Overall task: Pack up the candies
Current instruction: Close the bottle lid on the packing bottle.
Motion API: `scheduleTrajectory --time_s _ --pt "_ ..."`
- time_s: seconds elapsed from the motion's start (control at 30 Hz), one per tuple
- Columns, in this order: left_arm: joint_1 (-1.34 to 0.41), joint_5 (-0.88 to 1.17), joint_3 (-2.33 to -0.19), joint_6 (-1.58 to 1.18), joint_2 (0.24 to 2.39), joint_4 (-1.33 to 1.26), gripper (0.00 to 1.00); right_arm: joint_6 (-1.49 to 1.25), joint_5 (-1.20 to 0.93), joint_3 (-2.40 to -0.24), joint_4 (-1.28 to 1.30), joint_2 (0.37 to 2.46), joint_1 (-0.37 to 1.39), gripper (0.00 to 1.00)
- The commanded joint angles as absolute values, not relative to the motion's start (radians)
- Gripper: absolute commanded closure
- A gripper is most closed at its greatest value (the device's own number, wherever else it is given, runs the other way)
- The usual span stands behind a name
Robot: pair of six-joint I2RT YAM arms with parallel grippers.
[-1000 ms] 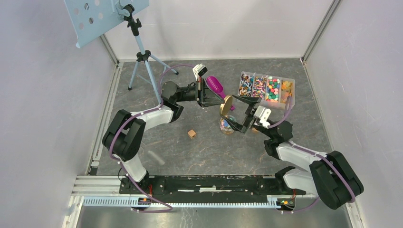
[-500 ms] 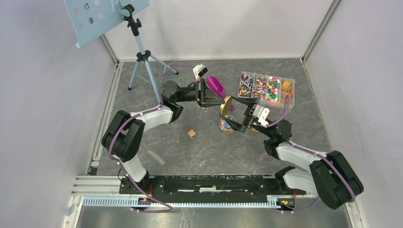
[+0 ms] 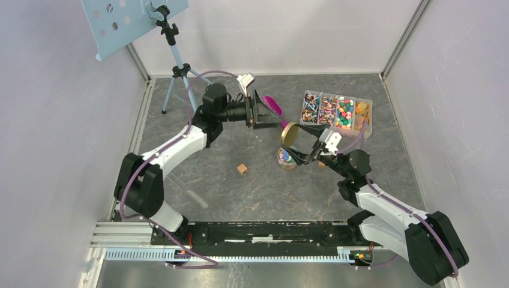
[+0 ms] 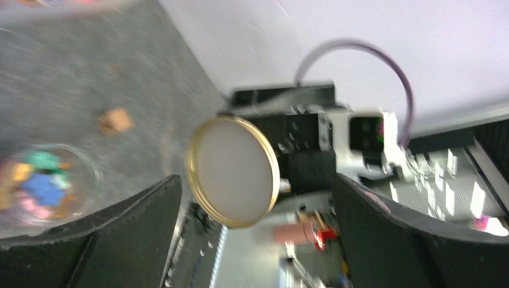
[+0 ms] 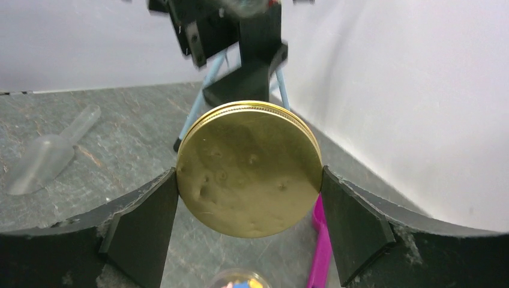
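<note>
Toward the far right of the counter [image 3: 264, 198], the candies [image 3: 343, 113] were seen sorted in a clear four-compartment box [image 3: 369, 120]. Its two left compartments were filled with thin wrapped pieces in mixed colours. The third was filled with small round sweets, green, pink, yellow and red, and the fourth with orange ones. More were noted heaped in a small glass jar [image 3: 287, 159] standing open near the middle of the counter. Blue, green, pink and orange pieces could be made out there, though the left wrist view was blurred.

Right tool [image 5: 249, 180] was found clamped on a round gold lid [image 3: 290, 133], held on edge just above the jar. Left tool [image 3: 267, 115] was found with fingers wide apart and nothing between them, turned toward the lid. A magenta scoop [image 3: 273, 105] was seen lying just beyond it. One wooden cube [image 3: 242, 169] was recorded left of the jar.
</note>
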State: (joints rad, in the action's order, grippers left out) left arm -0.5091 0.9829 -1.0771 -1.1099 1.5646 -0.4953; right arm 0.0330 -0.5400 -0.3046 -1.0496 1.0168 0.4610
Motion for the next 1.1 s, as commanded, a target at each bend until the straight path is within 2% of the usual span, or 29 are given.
scheduleTrajectory --time_s 0.0,0.1,0.2,0.3,0.43,0.67,0.83,1.07 --pt "-0.489 0.665 -1.303 -0.463 1.468 0.315 0.00 0.064 -0.431 -0.350 -0.799 0.966 0.461 0.13" --pt "-0.482 0.396 -1.354 -0.291 1.435 0.484 0.00 0.073 -0.378 -0.409 -0.642 0.964 0.461 0.14" --pt "-0.470 0.175 -1.342 -0.205 1.388 0.517 0.00 0.054 -0.317 -0.487 -0.478 0.983 0.462 0.15" --pt "-0.450 0.109 -1.283 -0.155 1.340 0.487 0.00 0.030 -0.247 -0.553 -0.333 1.011 0.461 0.17" --pt "-0.427 -0.016 -1.162 -0.225 1.264 0.429 0.00 0.023 -0.145 -0.613 -0.182 1.042 0.461 0.17" --pt "-0.414 -0.051 -0.924 -0.288 1.087 0.305 0.00 0.051 -0.057 -0.803 0.143 1.152 0.492 0.19" --pt "-0.415 -0.069 -0.902 -0.238 1.003 0.313 0.00 0.083 0.070 -0.927 0.338 1.246 0.548 0.19" --pt "-0.417 -0.067 -0.850 -0.226 0.932 0.266 0.00 0.080 0.096 -1.090 0.531 1.383 0.611 0.19"
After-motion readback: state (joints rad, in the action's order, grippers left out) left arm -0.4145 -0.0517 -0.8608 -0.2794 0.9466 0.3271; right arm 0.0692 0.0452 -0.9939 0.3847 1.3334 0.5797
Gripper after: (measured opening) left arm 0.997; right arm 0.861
